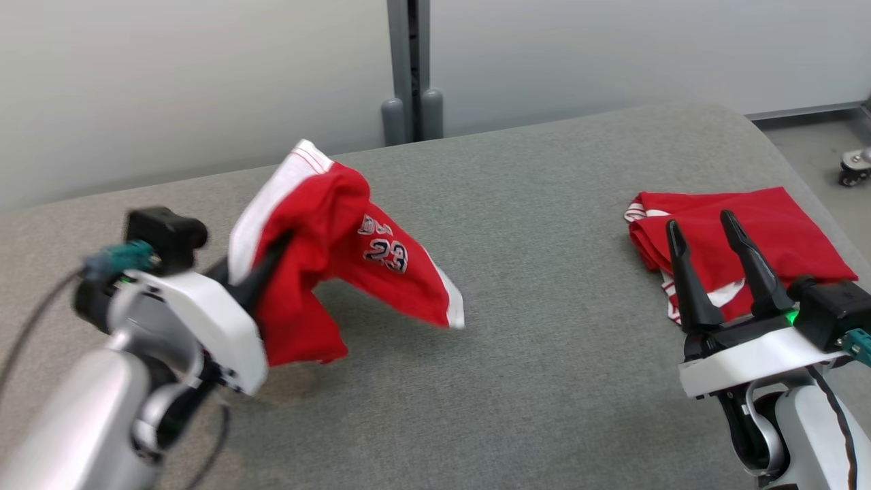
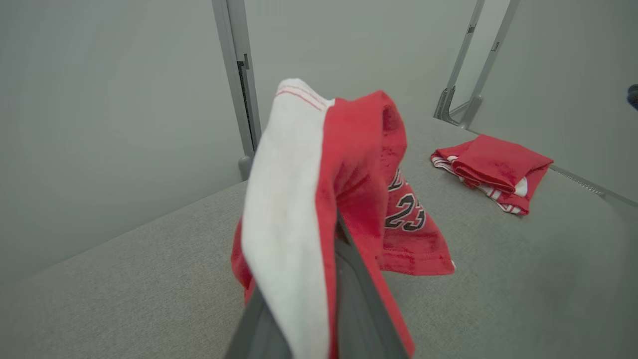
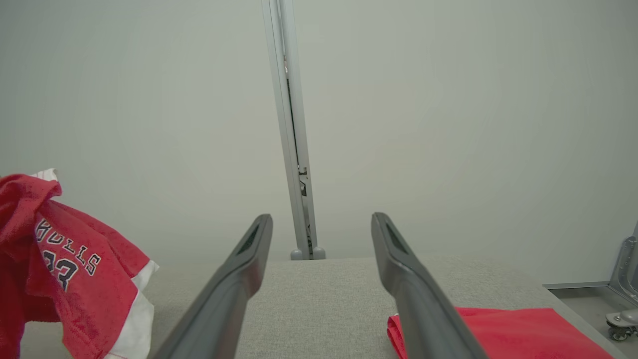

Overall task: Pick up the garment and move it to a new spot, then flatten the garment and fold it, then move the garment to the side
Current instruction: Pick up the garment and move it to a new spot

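Note:
The garment (image 1: 340, 238) is red with white trim and a dark "23" on it. It hangs bunched above the grey table (image 1: 544, 354) at the left, one corner trailing down towards the cloth surface. My left gripper (image 1: 275, 248) is shut on its upper part, fingers buried in the fabric. In the left wrist view the garment (image 2: 359, 164) drapes over that gripper (image 2: 339, 224). My right gripper (image 1: 701, 221) stands open at the right with nothing between its fingers; the right wrist view shows it (image 3: 321, 219) open too, and the garment (image 3: 65, 269) at far left.
A second red garment (image 1: 782, 224), folded, lies on the table's right side just beyond my right gripper; it also shows in the wrist views (image 2: 493, 169) (image 3: 498, 329). A grey post (image 1: 408, 75) stands behind the table. A caster wheel (image 1: 854, 167) sits on the floor at far right.

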Controlling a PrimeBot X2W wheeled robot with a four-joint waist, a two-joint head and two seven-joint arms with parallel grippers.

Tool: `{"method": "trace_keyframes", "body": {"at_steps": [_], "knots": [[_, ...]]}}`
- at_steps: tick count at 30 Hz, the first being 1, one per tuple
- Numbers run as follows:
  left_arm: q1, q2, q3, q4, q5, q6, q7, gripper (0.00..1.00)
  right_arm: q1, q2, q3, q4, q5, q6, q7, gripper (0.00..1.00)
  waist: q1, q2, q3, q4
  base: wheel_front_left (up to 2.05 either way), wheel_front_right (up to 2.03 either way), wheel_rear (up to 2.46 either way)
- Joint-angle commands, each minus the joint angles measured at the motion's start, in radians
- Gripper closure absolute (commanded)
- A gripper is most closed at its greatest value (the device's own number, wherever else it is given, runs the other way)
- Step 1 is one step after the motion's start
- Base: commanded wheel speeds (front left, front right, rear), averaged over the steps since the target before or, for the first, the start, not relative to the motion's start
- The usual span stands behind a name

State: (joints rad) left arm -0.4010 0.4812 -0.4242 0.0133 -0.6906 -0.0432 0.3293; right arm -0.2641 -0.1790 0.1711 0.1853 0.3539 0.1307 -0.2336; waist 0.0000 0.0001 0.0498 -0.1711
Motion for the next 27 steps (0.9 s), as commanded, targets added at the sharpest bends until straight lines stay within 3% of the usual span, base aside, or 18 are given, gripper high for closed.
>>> {"method": "trace_keyframes", "body": {"at_steps": [1, 8, 9, 10, 11, 19, 27], "knots": [[0.025, -0.038, -0.027, 0.023, 0.017, 0.009, -0.033, 1.00, 0.004, -0.001, 0.002, 0.002, 0.003, 0.000, 0.001, 0.00, 0.0000, -0.0001, 0.004, -0.018, 0.00, 0.00, 0.00], [0.033, -0.136, -0.098, 0.205, 0.101, 0.014, -0.179, 1.00, -0.004, -0.004, 0.010, 0.010, 0.006, 0.000, -0.001, 0.00, 0.0000, -0.0001, 0.010, -0.044, 0.00, 0.00, 0.00], [0.034, -0.153, -0.111, 0.241, 0.103, 0.007, -0.193, 0.94, -0.004, -0.005, 0.011, 0.011, 0.006, 0.000, -0.001, 0.00, 0.0000, -0.0001, 0.010, -0.046, 0.00, 0.00, 0.00], [0.030, -0.169, -0.120, 0.276, 0.107, 0.000, -0.207, 0.51, -0.003, -0.004, 0.012, 0.013, 0.005, 0.000, 0.000, 0.00, 0.0000, -0.0001, 0.010, -0.047, 0.00, 0.00, 0.00], [0.023, -0.184, -0.133, 0.313, 0.111, -0.008, -0.217, 0.00, -0.002, -0.004, 0.013, 0.015, 0.004, 0.000, 0.002, 0.00, 0.0000, -0.0001, 0.010, -0.048, 0.00, 0.00, 0.00], [-0.022, -0.252, -0.180, 0.454, 0.126, -0.049, -0.325, 0.00, 0.011, -0.004, 0.011, 0.029, -0.001, 0.000, 0.004, 0.00, 0.0000, -0.0001, -0.006, -0.025, 0.00, 0.00, 0.00], [0.008, -0.208, -0.132, 0.351, 0.117, -0.017, -0.405, 0.00, 0.041, -0.004, -0.001, 0.013, -0.004, 0.000, 0.006, 0.00, 0.0000, -0.0001, -0.027, 0.024, 0.00, 0.00, 0.00]]}}
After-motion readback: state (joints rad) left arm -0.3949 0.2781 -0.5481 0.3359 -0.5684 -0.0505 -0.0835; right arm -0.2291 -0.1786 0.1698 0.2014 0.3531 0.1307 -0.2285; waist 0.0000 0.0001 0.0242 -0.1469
